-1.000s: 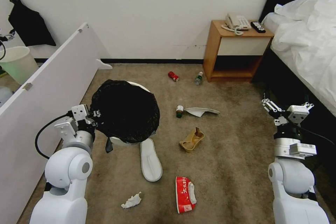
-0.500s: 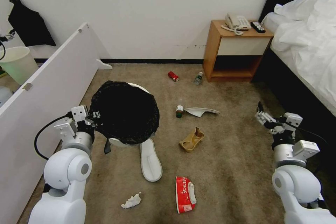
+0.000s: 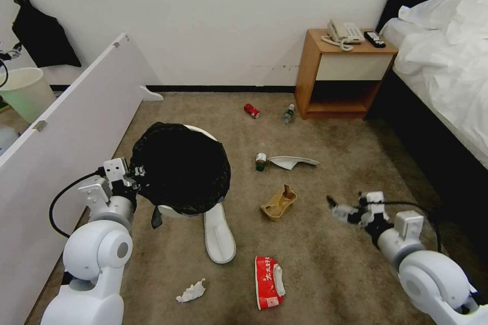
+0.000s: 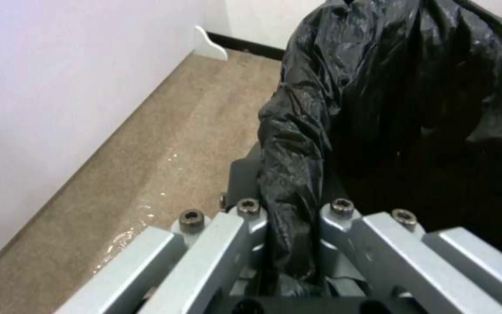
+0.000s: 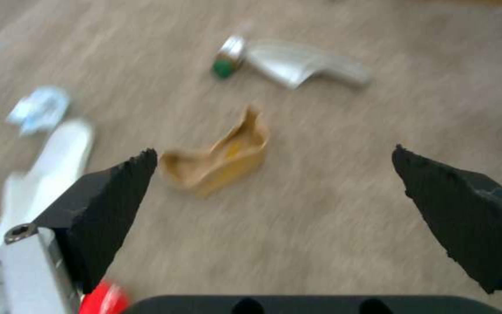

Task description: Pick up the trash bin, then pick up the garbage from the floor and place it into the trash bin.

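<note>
Carpet [image 3: 330,264], brown and littered. Round white plastic trash bin lined with crinkled black bag [image 3: 179,165] near the carpet's left edge beside a white panel [image 3: 66,127], its bag-covered rim clamped between the left gripper [image 3: 133,171] fingers [image 4: 236,235]. Right gripper [image 3: 339,209] low above the carpet's right part, fingers [image 5: 109,200] spread wide apart, pointed toward a crumpled brown paper bag [image 3: 278,203] at mid-carpet. Nearby on the carpet: white slipper [image 3: 219,232] clear of the bin, red snack packet [image 3: 268,275], crumpled white tissue [image 3: 191,291], small green-capped bottle [image 3: 261,161], red can [image 3: 251,110] near the far wall.
</note>
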